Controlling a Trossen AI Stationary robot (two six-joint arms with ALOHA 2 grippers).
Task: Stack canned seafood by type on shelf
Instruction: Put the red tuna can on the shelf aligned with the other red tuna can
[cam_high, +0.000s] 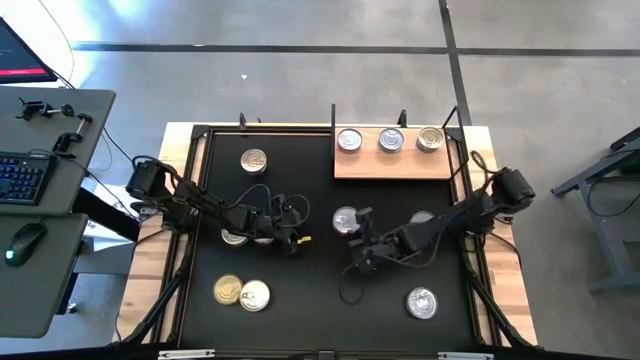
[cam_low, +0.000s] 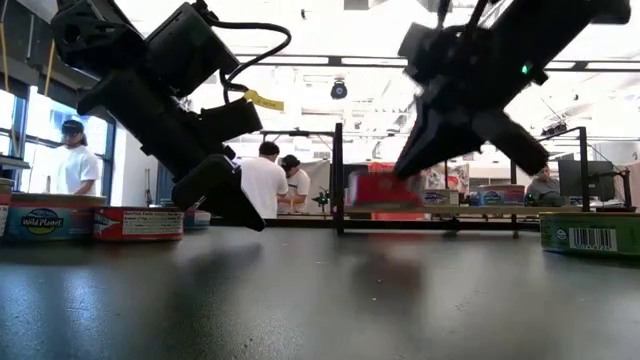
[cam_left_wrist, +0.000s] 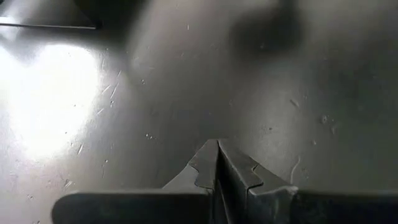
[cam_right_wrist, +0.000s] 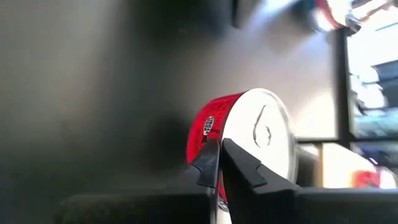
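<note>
The shelf (cam_high: 392, 163), a light wooden board with black posts, lies at the mat's far right. Three silver-lidded cans (cam_high: 390, 141) stand on it in a row. My right gripper (cam_right_wrist: 219, 149) is shut on a red-sided, silver-lidded can (cam_high: 345, 220) mid-mat, in front of the shelf. In the low view this can (cam_low: 385, 190) hangs above the mat under the right gripper (cam_low: 408, 168). My left gripper (cam_left_wrist: 217, 146) is shut with nothing in it, low over bare mat left of centre (cam_high: 296, 238). Loose cans rest on their bases on the mat (cam_high: 254, 160), (cam_high: 228, 290), (cam_high: 421, 302). My right gripper pinches the can's top rim (cam_right_wrist: 214, 134), where the red wall meets the silver lid, between its fingertips. The fingers slant down at it from the table's right. The can hangs below them, lifted clear of the mat, its lid up.
One can (cam_high: 234, 236) sits half under the left arm and another (cam_high: 421, 218) under the right arm. A silver can (cam_high: 254, 296) stands beside the gold one near the front. The shelf's post (cam_low: 338, 175) stands just left of the lifted can. People stand in the room behind.
</note>
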